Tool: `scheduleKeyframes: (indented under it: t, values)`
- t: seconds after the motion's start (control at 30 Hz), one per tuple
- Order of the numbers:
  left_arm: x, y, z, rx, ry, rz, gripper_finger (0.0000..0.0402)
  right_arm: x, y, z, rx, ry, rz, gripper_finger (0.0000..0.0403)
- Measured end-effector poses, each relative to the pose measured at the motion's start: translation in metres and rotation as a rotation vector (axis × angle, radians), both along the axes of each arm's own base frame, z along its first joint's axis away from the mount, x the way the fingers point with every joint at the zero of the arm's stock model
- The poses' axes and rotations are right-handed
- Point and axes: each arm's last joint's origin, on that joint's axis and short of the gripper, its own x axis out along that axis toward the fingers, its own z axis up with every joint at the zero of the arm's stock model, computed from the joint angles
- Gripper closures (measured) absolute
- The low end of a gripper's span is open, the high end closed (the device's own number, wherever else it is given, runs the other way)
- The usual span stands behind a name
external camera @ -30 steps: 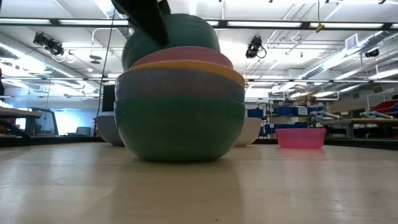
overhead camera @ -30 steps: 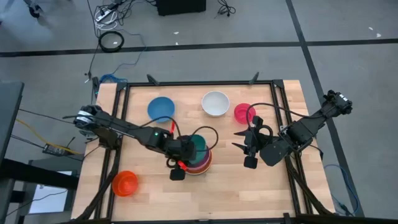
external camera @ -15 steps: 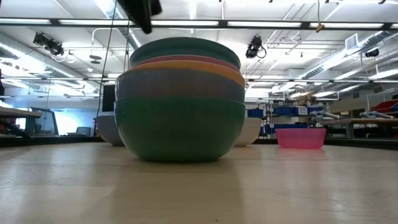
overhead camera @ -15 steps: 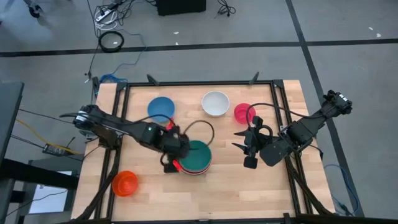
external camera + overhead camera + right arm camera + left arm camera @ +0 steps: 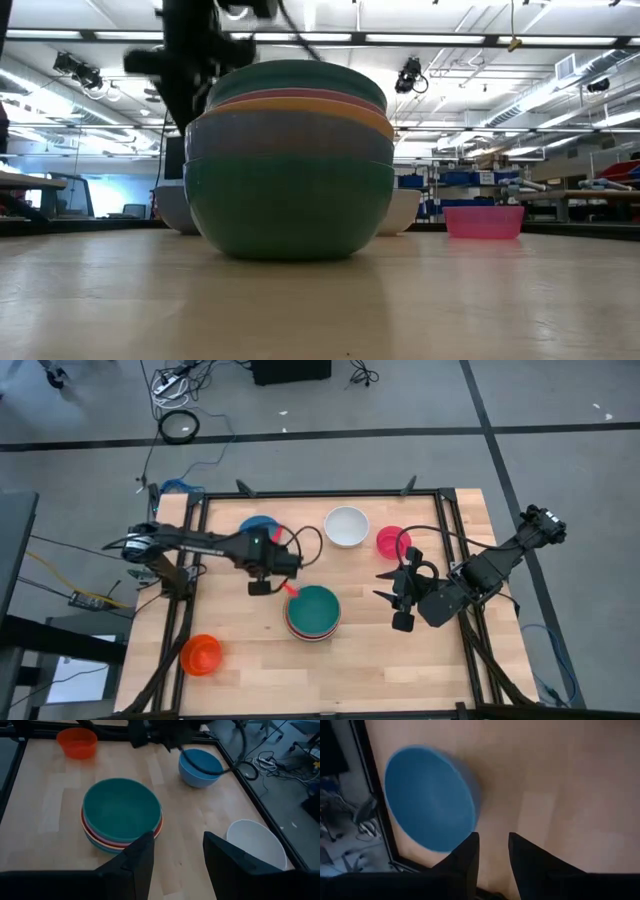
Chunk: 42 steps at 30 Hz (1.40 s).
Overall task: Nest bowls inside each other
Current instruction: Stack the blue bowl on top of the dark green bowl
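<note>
At the bench's (image 5: 380,660) front-left corner, a small orange bowl (image 5: 200,654) is sitting alone, well apart from everything else. Further back on the left side, the left gripper (image 5: 262,564) is hovering just beside a blue bowl (image 5: 258,528), partly covering its near rim in the high view. Its jaws are standing slightly parted with nothing between them; in the wrist view the two dark fingers (image 5: 462,862) are showing a narrow gap, the blue bowl lying beyond them on bare wood.

Near the bench's middle, the stack (image 5: 313,614) is resting upright: a teal bowl (image 5: 121,808) is sitting on top, with pink, orange and bluish rims showing beneath it and a green bowl (image 5: 288,208) at the bottom. Nothing is touching the stack.

Behind the stack, toward the back edge, a white bowl (image 5: 346,526) is standing by itself, and a small red-pink bowl (image 5: 392,541) is sitting just to its right.

On the right side, the right gripper (image 5: 398,595) is hanging near the red-pink bowl, apart from the stack, its jaws open and holding nothing.
</note>
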Motion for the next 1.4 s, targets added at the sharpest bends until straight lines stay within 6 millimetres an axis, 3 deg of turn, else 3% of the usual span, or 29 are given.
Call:
scheduleKeyframes:
  t: [0.33, 0.63, 0.97, 1.4]
  values:
    - [0.006, 0.043, -0.025, -0.139, -0.077, 0.02, 0.0289, 0.0, 0.0, 0.0, 0.009, 0.0, 0.0, 0.0245]
    - [0.004, 0.066, -0.026, -0.294, -0.129, 0.049, 0.0291, 0.0, 0.0, 0.0, 0.027, 0.001, 0.001, 0.0245]
    - [-0.003, 0.094, -0.026, -0.292, -0.14, 0.084, 0.0292, 0.0, 0.001, -0.001, 0.036, 0.004, 0.0, 0.0245]
    - [-0.008, 0.112, -0.026, -0.397, -0.209, 0.169, 0.0289, 0.0, 0.001, -0.001, 0.036, 0.004, 0.001, 0.0245]
